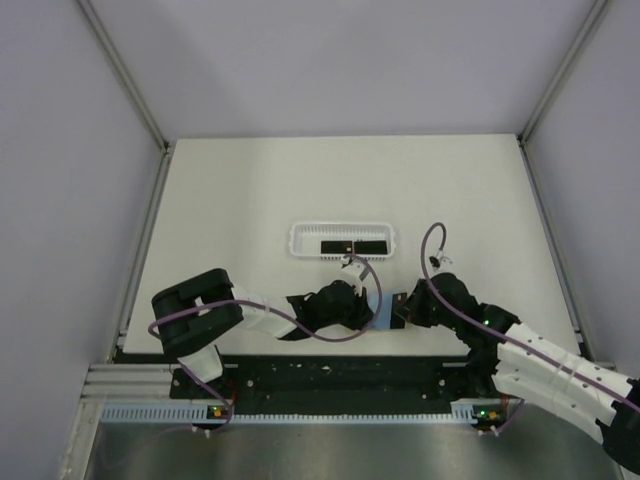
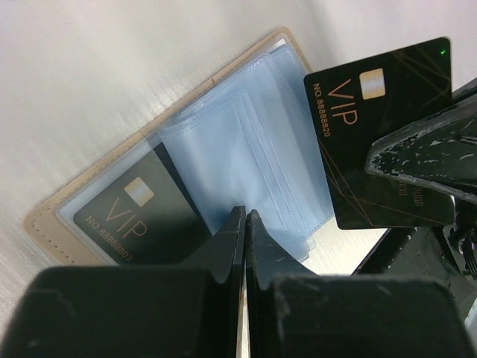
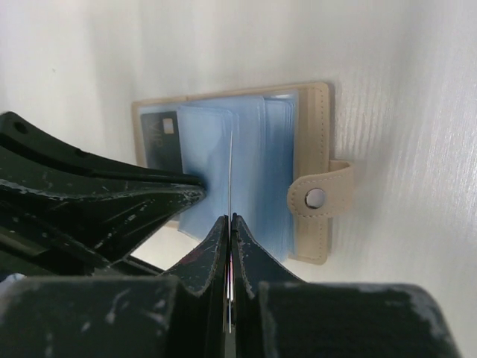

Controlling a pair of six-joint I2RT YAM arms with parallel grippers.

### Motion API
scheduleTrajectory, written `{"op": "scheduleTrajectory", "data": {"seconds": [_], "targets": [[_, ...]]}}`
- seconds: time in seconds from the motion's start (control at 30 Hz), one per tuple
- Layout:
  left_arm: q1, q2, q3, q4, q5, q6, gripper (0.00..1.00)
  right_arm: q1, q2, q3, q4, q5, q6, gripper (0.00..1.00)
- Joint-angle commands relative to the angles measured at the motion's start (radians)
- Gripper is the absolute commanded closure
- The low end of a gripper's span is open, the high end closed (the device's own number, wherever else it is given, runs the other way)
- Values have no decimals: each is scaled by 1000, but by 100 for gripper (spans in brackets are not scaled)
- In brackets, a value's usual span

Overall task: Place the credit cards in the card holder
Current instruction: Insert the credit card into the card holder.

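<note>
The tan card holder (image 2: 46, 224) lies open on the table, its clear blue sleeves (image 2: 253, 149) fanned out. One black VIP card (image 2: 127, 212) sits in its left pocket. My left gripper (image 2: 246, 214) is shut, its tips pinched at the sleeves' near edge. My right gripper (image 3: 230, 218) is shut on a second black card (image 2: 380, 134), held edge-on over the sleeves (image 3: 253, 171). In the top view both grippers, left (image 1: 366, 306) and right (image 1: 400, 308), meet at the holder (image 1: 381, 312). More black cards (image 1: 340, 245) lie in the basket.
The long white perforated basket (image 1: 300, 240) stands just beyond the grippers. The holder's snap strap (image 3: 317, 198) sticks out on its right side. Metal frame rails run along both table sides, and the arm bases sit at the near edge.
</note>
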Motion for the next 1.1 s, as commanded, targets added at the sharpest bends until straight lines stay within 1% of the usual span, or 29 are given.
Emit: {"op": "scheduleTrajectory", "data": {"seconds": [0.0, 0.2, 0.53, 1.07], "targets": [[7, 20, -22, -165, -33, 27, 100, -6, -89, -34, 107, 48, 96, 100], [7, 20, -21, -165, -33, 30, 100, -7, -159, -94, 160, 74, 149, 100], [6, 21, -22, -162, -26, 27, 100, -7, -151, -134, 219, 119, 169, 100], [7, 21, -21, -162, -22, 24, 100, -7, -116, -180, 325, 142, 172, 100]]}}
